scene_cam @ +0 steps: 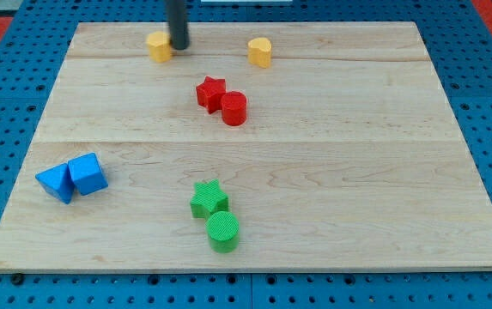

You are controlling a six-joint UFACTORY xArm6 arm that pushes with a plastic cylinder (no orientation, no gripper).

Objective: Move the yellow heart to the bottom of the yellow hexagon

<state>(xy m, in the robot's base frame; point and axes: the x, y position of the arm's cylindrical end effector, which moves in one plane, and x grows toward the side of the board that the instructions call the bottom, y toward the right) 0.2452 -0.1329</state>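
Standing near the view's top in the camera view, my tip (179, 47) sits just to the right of the yellow hexagon (159, 46), touching or nearly touching it; being a bare rod, it has no fingers and holds nothing. The yellow heart (260, 52) lies well apart to the view's right on the wooden board (357, 172). Below them, a red star (210, 92) touches a red cylinder (234, 109). Two blue blocks (72, 178) sit together at the left, and a green star (209, 199) adjoins a green cylinder (223, 231).
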